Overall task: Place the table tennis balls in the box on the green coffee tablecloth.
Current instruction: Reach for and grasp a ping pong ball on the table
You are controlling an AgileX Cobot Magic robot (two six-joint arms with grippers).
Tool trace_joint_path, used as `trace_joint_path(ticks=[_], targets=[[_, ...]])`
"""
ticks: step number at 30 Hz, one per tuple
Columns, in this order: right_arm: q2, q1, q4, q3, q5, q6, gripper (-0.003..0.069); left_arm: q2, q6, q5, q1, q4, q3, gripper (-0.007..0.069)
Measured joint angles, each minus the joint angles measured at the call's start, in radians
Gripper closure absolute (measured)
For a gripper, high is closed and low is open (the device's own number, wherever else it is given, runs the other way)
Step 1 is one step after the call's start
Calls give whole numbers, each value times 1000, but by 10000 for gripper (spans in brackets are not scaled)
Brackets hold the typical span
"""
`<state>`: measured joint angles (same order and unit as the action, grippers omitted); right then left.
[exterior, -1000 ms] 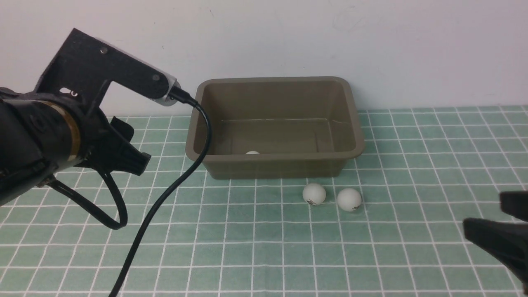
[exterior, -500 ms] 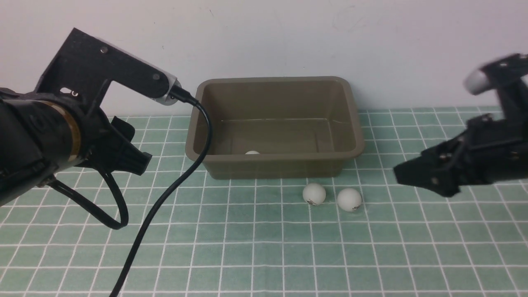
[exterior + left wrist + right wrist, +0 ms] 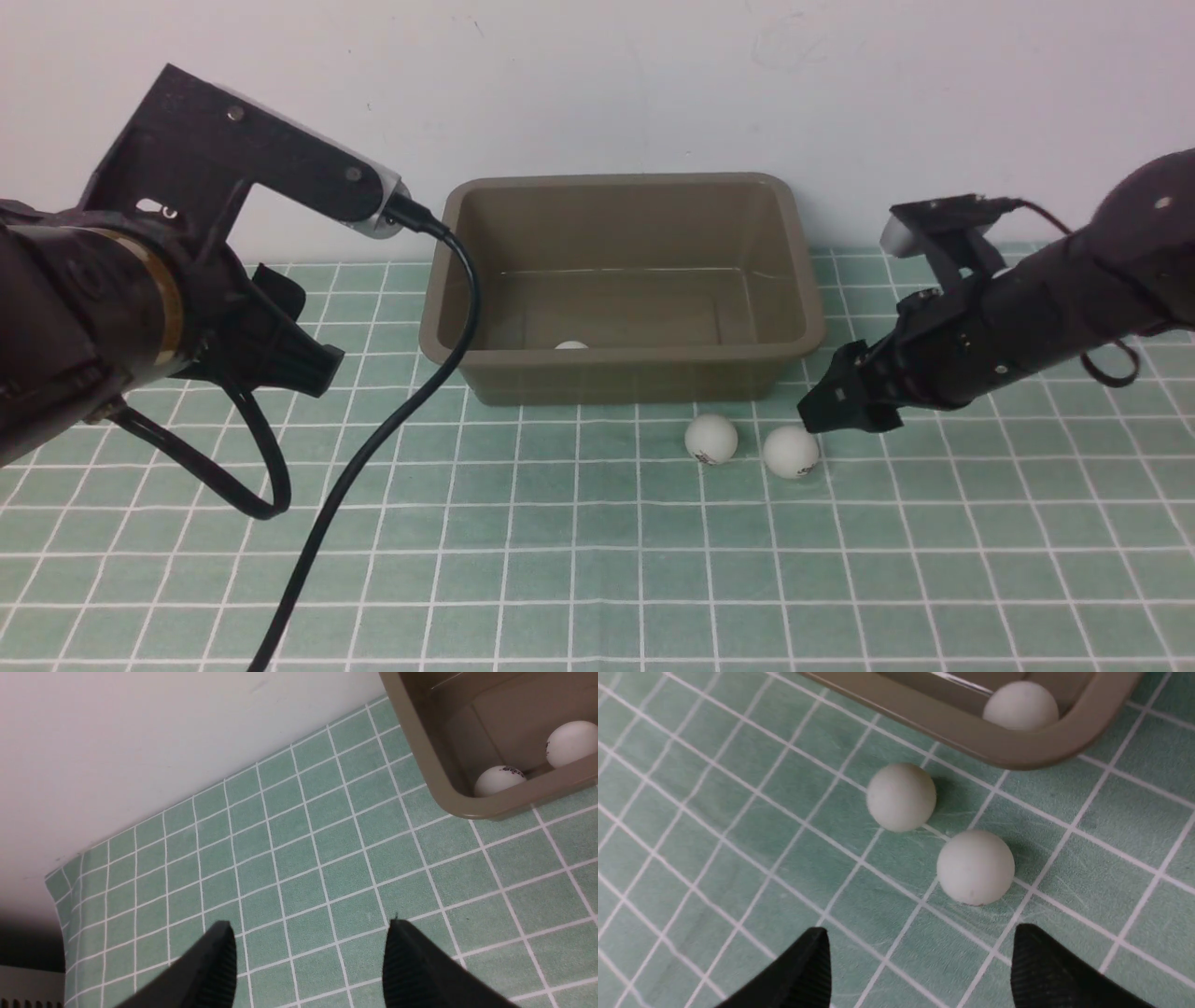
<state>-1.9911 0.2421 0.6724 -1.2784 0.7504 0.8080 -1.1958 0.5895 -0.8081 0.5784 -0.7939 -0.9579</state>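
- Two table tennis balls are still outside the box (image 3: 621,378), sitting on the green coffee tablecloth (image 3: 597,579) just in front of the box's near long wall.
- They're close together but not touching. The corner-side ball (image 3: 792,452) lies toward the box's near right corner and a touch further from the wall. The other ball (image 3: 711,439) is just beside it, more toward the middle of that wall.
- Inside the box, the left wrist view shows a pair of balls (image 3: 499,780) down on the floor by a rounded corner, one tucked right against the wall.
- The right wrist view shows a single ball (image 3: 1020,705) just behind the rim, at the box corner nearest the loose two.
- From the front only the top of one inside ball peeks over the near wall.
- The right gripper (image 3: 920,952) hangs just off the box's near right corner. Its jaws are spread wide with nothing between them, and its tips are right next to the corner-side ball.
- The left gripper (image 3: 308,947) is off the opposite end of the box, over bare cloth. Its jaws are apart too and hold nothing.
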Motion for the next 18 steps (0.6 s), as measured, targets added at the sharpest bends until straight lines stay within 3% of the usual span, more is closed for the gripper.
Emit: trace_joint_path(ticks=[5,7,14,18], targets=[[-39,2,-33,-7,-3,-53,218,0,0,0,0,0,0,241],[-34,2,-75,-9,-3,-105,301,0,0,0,0,1,0,241],[95,2,-212,-9,7,-225,298,0,0,0,0,20,0,241],[189,2,-184,-30,-29,-229,298,0,0,0,0,23,0,241]])
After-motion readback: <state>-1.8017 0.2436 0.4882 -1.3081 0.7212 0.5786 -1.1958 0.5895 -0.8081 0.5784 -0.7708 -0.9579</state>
